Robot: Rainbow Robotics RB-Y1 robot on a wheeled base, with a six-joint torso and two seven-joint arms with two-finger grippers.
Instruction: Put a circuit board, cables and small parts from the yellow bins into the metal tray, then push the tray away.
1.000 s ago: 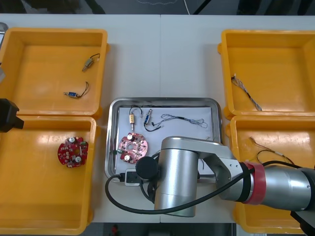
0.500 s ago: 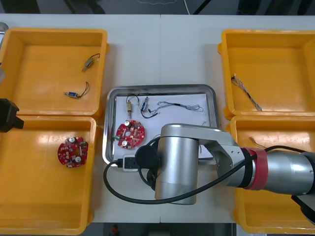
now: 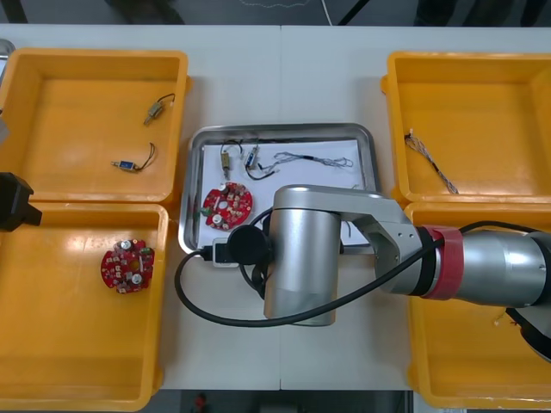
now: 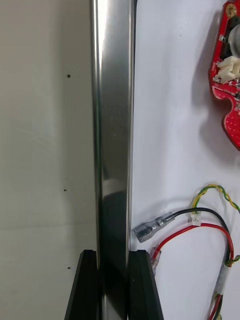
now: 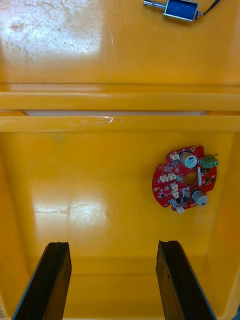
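Right end effector (image 4: 114,254) clamped on the metal tray (image 3: 284,128) rim; left end effector (image 5: 114,245) spread apart.
The right arm (image 3: 482,275) lies across the tray's near side, its black fingers (image 4: 140,290) pinching the rim from both sides. The tray rests on the counter (image 3: 284,77) between four yellow bins (image 3: 95,54), shiny at the rim, white inside. It holds one red circuit board (image 3: 225,205), two small metal parts (image 3: 226,157), one blue and white cable (image 3: 314,159) and one red and black cable (image 3: 261,172). A second board (image 3: 126,265) lies in the near left bin, to the right of the left end effector; two more small parts (image 3: 127,163) lie in the far left bin and one cable (image 3: 430,162) in the far right bin.
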